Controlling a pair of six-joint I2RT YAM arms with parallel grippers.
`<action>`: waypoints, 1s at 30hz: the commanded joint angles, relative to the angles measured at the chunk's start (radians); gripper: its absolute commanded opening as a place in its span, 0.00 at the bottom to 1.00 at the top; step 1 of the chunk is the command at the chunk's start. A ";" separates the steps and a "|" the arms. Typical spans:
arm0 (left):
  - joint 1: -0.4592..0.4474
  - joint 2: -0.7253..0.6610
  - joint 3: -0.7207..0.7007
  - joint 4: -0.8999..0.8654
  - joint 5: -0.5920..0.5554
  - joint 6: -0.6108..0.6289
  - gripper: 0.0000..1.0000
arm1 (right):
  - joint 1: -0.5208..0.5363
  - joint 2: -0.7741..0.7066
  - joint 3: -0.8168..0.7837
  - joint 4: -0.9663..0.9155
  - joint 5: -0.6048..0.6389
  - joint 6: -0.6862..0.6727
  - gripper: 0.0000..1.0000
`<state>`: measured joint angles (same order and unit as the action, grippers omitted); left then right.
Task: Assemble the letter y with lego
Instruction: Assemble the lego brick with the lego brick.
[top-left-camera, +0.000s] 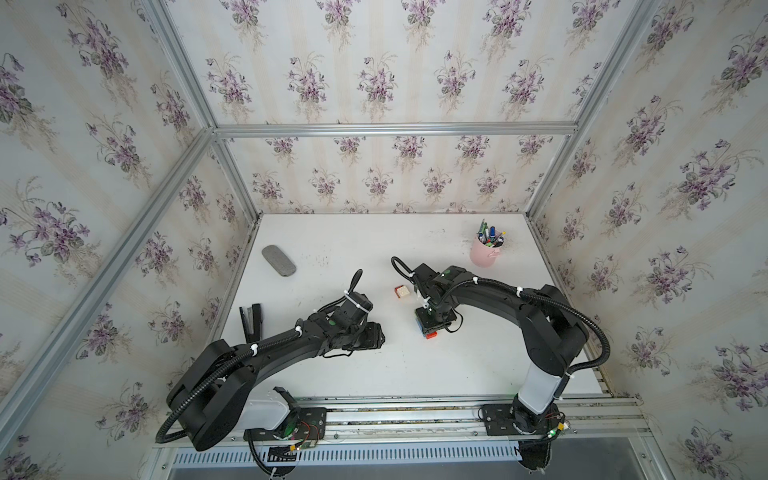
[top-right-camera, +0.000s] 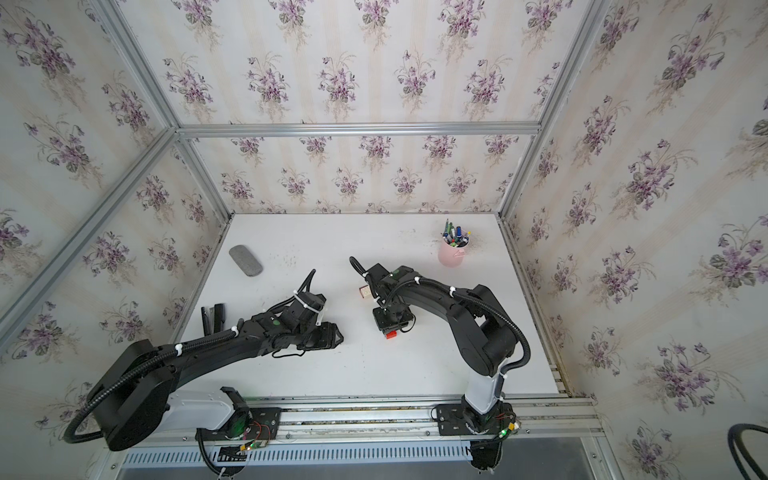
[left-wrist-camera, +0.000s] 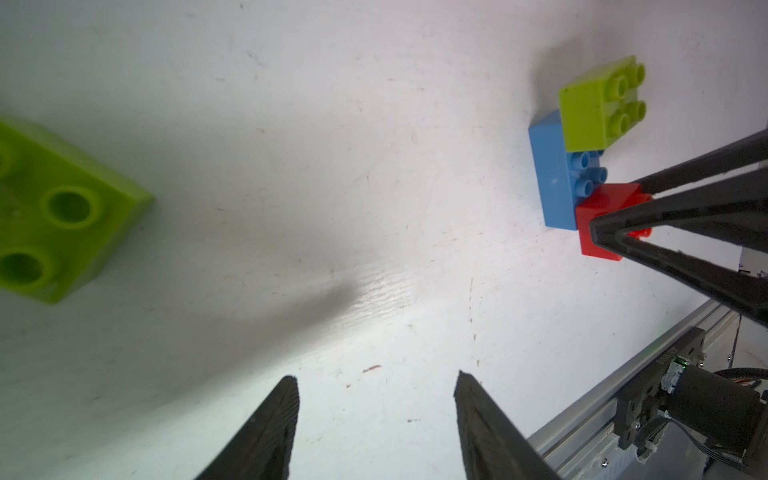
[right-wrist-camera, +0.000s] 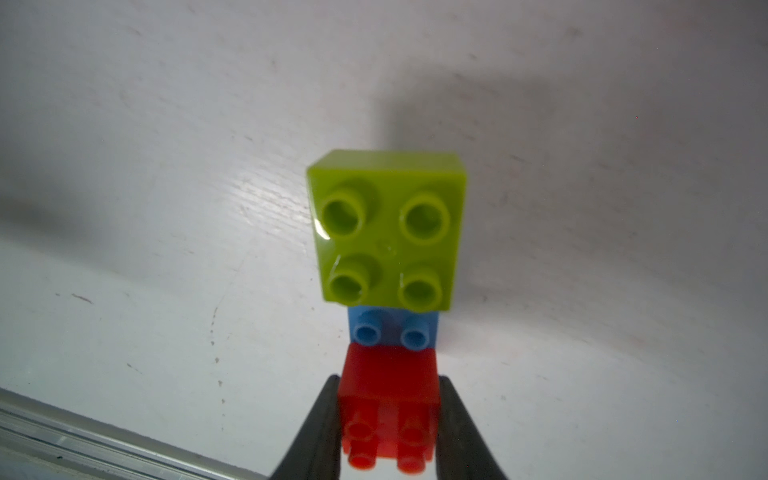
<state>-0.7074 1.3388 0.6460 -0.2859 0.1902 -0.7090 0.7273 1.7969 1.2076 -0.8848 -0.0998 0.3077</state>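
Observation:
My right gripper (right-wrist-camera: 388, 401) is shut on a red brick (right-wrist-camera: 388, 386) that sits on one end of the blue brick (right-wrist-camera: 392, 330). A lime green brick (right-wrist-camera: 386, 232) sits on the blue brick's other end. The left wrist view shows the same stack, green (left-wrist-camera: 598, 104), blue (left-wrist-camera: 552, 174) and red (left-wrist-camera: 598, 208), low at the table. My left gripper (left-wrist-camera: 376, 380) is open over bare table, with a loose green brick (left-wrist-camera: 54, 208) off to one side. In both top views a white brick with red at its side (top-left-camera: 402, 291) (top-right-camera: 365, 292) lies beyond the right gripper (top-left-camera: 430, 328).
A pink cup of pens (top-left-camera: 485, 253) stands at the back right. A grey flat pad (top-left-camera: 278, 260) lies at the back left and a black stapler (top-left-camera: 250, 319) by the left wall. A metal rail (top-left-camera: 395, 411) runs along the front edge.

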 joint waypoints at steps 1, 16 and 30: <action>0.001 0.002 -0.002 0.016 -0.034 0.006 0.62 | 0.000 -0.003 -0.002 -0.047 0.012 0.014 0.25; 0.000 -0.011 -0.017 0.020 -0.047 0.002 0.62 | 0.000 0.076 -0.033 -0.032 0.041 -0.008 0.22; 0.001 -0.037 -0.003 0.003 -0.072 0.000 0.62 | -0.029 0.054 0.049 -0.037 0.093 -0.015 0.41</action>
<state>-0.7074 1.3037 0.6315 -0.2787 0.1356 -0.7097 0.7067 1.8450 1.2507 -0.9405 -0.0978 0.2943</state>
